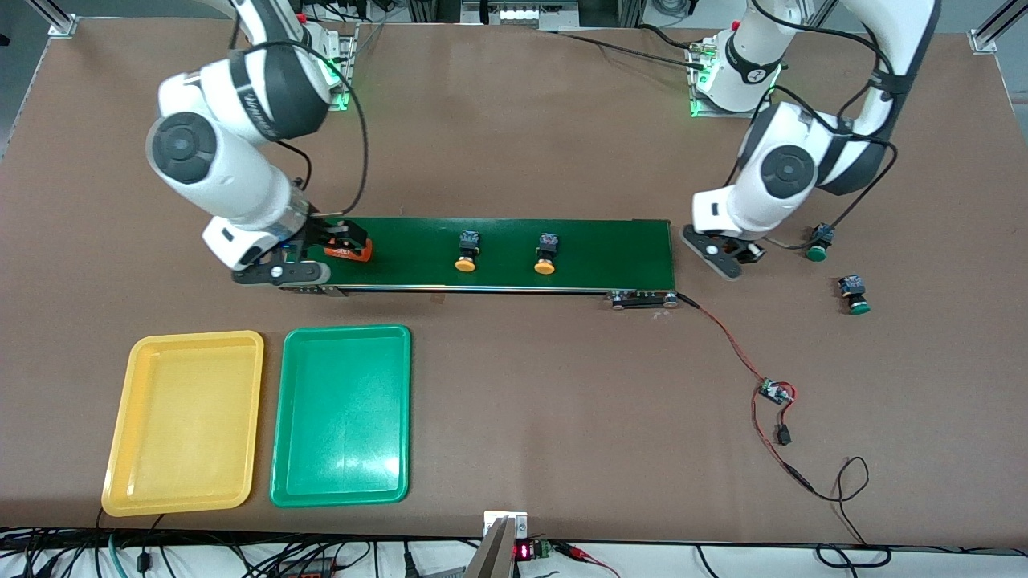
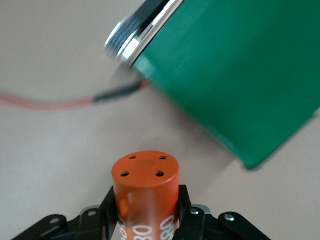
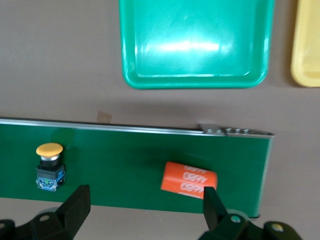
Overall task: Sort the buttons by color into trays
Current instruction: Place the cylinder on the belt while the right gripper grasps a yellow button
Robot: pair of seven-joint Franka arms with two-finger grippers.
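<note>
Two yellow-capped buttons (image 1: 467, 250) (image 1: 546, 255) stand on the dark-green conveyor belt (image 1: 610, 253); one of them is the yellow button (image 3: 50, 167) in the right wrist view. Two green-capped buttons (image 1: 819, 245) (image 1: 854, 295) sit on the table past the belt's left-arm end. The yellow tray (image 1: 186, 421) and green tray (image 1: 341, 413) lie side by side nearer the front camera. My right gripper (image 1: 333, 238) (image 3: 144, 202) is open over the belt's right-arm end, holding nothing. My left gripper (image 1: 725, 257) (image 2: 147, 194) is shut on an orange cylinder (image 2: 145, 185) just off the belt's other end.
A second orange cylinder (image 1: 350, 251) (image 3: 189, 180) with white print lies on the belt beside one right finger (image 3: 212, 202). A red and black cable (image 1: 727, 341) runs from the belt's roller (image 2: 132, 35) to a small circuit board (image 1: 775, 392). The green tray (image 3: 195, 45) and yellow tray (image 3: 307, 45) show beside the belt.
</note>
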